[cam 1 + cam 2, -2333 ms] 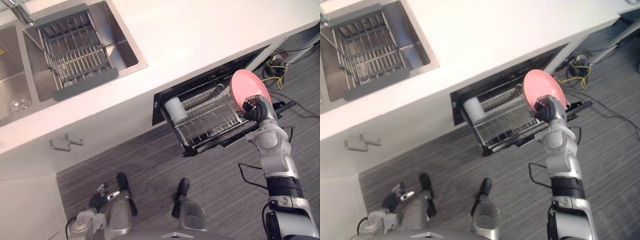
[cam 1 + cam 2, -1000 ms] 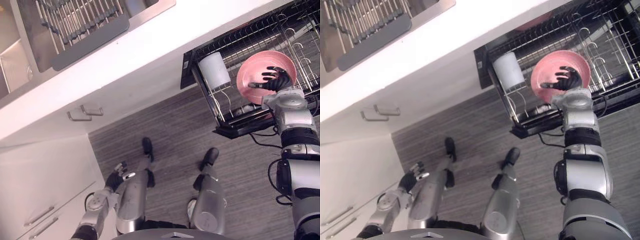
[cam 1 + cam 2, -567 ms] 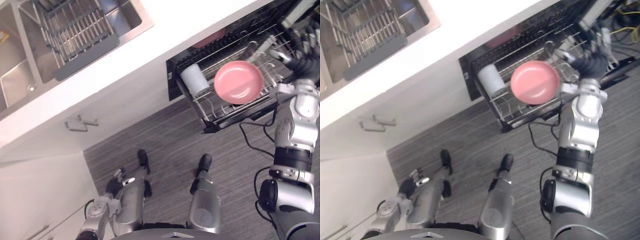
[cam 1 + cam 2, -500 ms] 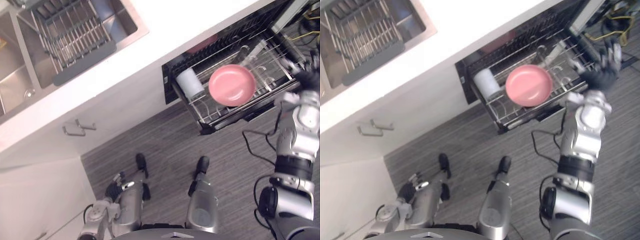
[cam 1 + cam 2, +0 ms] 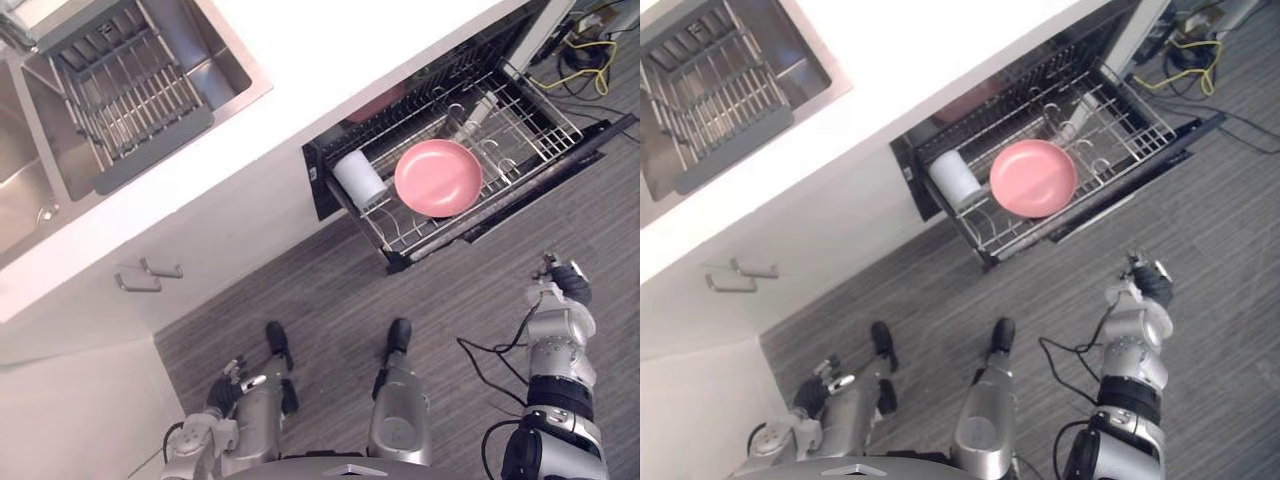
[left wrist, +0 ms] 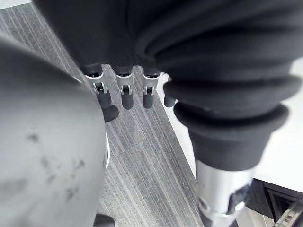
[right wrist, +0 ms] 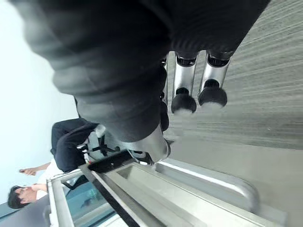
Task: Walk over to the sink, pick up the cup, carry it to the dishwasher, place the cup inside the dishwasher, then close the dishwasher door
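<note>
White and smooth-walled, the cup lies on its side at the left end of the pulled-out dishwasher rack, just beside a pink plate resting face-up on the wires. The cup looks light and rigid. Whether it is plastic or ceramic I cannot tell from here, so it is best treated as breakable and a little slippery, and held round its side wall rather than by the lip. The plate is stiff and shallow, and would be taken by its rim. The dark dishwasher door still stands open below the tabletop, so closing it is the step left, probably with a flat push on its front edge. A couple of seconds ago the right robot hand held the plate upright over the rack, then set it down among the wires. Now that hand has let go and dropped well clear, low over the floor, fingers curled and holding nothing. The cup has kept its place throughout — only the camera's framing has shifted. The left robot hand hangs by the leg, fingers relaxed and empty.
</note>
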You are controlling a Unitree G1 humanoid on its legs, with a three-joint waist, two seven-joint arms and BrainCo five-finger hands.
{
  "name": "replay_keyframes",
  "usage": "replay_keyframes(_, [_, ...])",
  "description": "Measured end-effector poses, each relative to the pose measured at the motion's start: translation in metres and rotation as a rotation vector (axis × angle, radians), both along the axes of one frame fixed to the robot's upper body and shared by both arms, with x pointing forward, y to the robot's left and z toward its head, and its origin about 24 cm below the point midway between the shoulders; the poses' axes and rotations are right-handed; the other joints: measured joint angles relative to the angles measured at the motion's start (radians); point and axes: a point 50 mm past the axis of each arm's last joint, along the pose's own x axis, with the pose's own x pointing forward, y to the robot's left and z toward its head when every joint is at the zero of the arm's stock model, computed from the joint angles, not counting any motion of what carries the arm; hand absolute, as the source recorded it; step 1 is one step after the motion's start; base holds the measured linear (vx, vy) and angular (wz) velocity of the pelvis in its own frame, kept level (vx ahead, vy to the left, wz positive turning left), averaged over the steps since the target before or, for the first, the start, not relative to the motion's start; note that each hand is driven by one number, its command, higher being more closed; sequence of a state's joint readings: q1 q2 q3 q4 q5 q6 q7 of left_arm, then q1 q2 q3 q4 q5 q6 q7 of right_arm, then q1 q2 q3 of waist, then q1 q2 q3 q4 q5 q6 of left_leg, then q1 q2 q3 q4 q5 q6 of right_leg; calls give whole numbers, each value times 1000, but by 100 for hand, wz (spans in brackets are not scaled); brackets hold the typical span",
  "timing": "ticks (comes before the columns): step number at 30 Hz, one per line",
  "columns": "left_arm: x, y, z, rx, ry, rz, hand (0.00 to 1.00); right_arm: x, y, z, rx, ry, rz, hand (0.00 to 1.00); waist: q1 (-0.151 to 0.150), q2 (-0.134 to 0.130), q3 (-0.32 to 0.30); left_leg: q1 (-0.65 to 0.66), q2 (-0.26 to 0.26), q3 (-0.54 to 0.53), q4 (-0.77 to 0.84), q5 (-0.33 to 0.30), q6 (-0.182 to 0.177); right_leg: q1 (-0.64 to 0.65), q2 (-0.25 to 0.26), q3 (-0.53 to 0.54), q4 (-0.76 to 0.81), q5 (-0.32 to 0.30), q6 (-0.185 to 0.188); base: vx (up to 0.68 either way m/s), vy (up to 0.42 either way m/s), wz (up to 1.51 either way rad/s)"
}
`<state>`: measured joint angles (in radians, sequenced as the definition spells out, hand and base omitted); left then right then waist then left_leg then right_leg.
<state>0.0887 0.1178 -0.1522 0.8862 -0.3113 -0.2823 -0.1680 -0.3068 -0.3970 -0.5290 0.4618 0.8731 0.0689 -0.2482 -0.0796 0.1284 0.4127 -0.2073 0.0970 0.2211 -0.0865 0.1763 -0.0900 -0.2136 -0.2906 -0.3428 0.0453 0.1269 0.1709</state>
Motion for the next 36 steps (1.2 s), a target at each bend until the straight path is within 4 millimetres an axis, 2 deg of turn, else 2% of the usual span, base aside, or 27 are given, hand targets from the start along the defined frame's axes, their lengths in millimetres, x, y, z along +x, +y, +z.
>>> replay_keyframes(3, [5, 0, 2, 5, -1, 2, 0, 16, 10, -4, 57, 1, 79, 100, 27, 0, 0, -27, -7, -8, 0, 5, 5, -20, -5, -8, 1, 10, -3, 36, -16, 14])
replay_keyframes(5, [7, -1, 2, 3, -1, -3, 0, 30, 19, -1, 57, 6, 145, 100, 31, 2, 0, -40, -15, -30, 0, 16, 18, -20, -14, -27, 3, 12, 0, 54, -21, 26])
replay_keyframes(7, [9, -2, 3, -2, -4, -6, 0, 36, 12, 1, 66, 41, 140, 100, 47, 4, 0, -58, -30, -44, 1, 21, 23, -27, -28, -45, 11, 12, -1, 50, -7, 31])
replay_keyframes(9, [10, -3, 3, -6, -2, -7, 0, 38, 2, 9, 34, 61, 146, 100, 48, 11, 3, -67, -40, -59, 1, 25, 29, -27, -38, -57, 16, 12, 0, 19, 9, 27])
replay_keyframes(11, [11, -5, 3, -19, 5, 1, 0, 44, -10, 26, -44, 99, 156, 100, 59, 26, 10, -72, -55, -75, 1, 30, 36, -28, -55, -65, 32, 8, 7, -17, 8, 20])
replay_keyframes(13, [10, -6, 2, -23, 16, 1, 0, 53, -12, 40, -72, 105, 171, 100, 61, 46, 18, -78, -58, -91, 0, 30, 36, -28, -61, -78, 50, 1, 11, -88, -10, 23])
replay_keyframes(15, [10, -10, 2, -36, 19, -1, 0, 62, -15, 61, -122, 96, 171, 100, 72, 74, 21, -92, -59, -114, 0, 38, 27, -34, -62, -94, 56, -9, 12, -115, -25, 25])
replay_keyframes(17, [10, -18, 2, -60, 18, -18, 0, 71, -21, 94, -188, 77, 169, 100, 89, 121, 28, -110, -62, -147, 0, 40, 24, -38, -66, -117, 70, -9, 12, -115, -29, 28])
replay_keyframes(20, [10, -26, 1, -84, 18, -41, 0, 87, -11, 130, -284, 67, 200, 100, 119, 160, 19, -132, -64, -172, 1, 44, 18, -54, -70, -139, 84, -9, 12, -89, -53, 17])
replay_keyframes(23, [12, -30, 3, -90, 1, -66, 0, 96, -6, 149, -272, 73, 171, 100, 146, 167, 15, -148, -69, -197, 1, 53, 7, -67, -76, -149, 101, -10, 11, -34, -74, 16])
replay_keyframes(26, [14, -32, 4, -102, -11, -62, 0, 99, -5, 170, -352, 104, 118, 100, 165, 170, 12, -156, -79, -216, 1, 74, 7, -69, -95, -167, 137, -28, 14, 27, -85, 28])
replay_keyframes(29, [14, -32, 5, -114, -13, -57, 0, 109, 13, 192, -470, 85, 161, 100, 178, 171, 11, -157, -96, -230, 7, 78, 8, -77, -120, -174, 174, -53, 22, 82, -90, 18])
replay_keyframes(30, [15, -33, 5, -119, -15, -67, 0, 113, 19, 197, -520, 90, 189, 0, 184, 173, 10, -157, -102, -236, 7, 83, 14, -79, -128, -176, 191, -64, 22, 84, -92, 20])
replay_keyframes(33, [15, -36, 6, -143, -25, -90, 0, 117, 26, 197, -614, 137, 232, 0, 199, 180, 5, -157, -111, -248, 7, 88, 20, -79, -147, -192, 227, -88, 26, 76, -88, 21])
replay_keyframes(36, [14, -37, 7, -158, -29, -86, 0, 115, 22, 198, -659, 161, 253, 0, 194, 180, 5, -150, -120, -249, 7, 88, 21, -78, -160, -192, 247, -101, 28, 48, -68, 6])
